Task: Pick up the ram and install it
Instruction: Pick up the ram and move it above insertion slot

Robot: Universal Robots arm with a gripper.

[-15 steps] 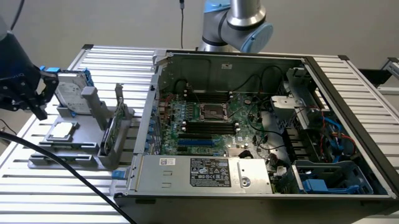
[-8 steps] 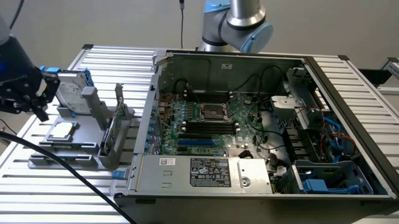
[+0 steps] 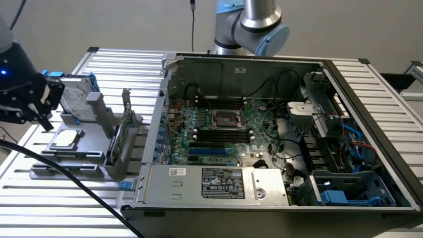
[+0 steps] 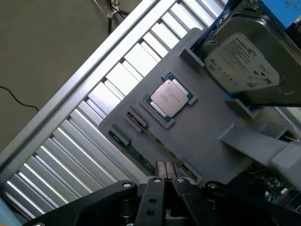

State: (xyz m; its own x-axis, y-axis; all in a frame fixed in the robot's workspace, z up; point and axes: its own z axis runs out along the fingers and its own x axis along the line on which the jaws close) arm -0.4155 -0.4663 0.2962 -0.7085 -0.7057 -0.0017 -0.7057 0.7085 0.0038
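The ram [image 4: 134, 151] stands on edge in a slot along the rim of the gray tray [image 4: 207, 129], across the processor [image 4: 168, 98] from the hard drive [image 4: 244, 66] — still unpicked. The gripper [image 4: 165, 175] hangs above the tray, fingers drawn together on nothing. The stick seems to lie just below its tips — long axis running away along the rim.
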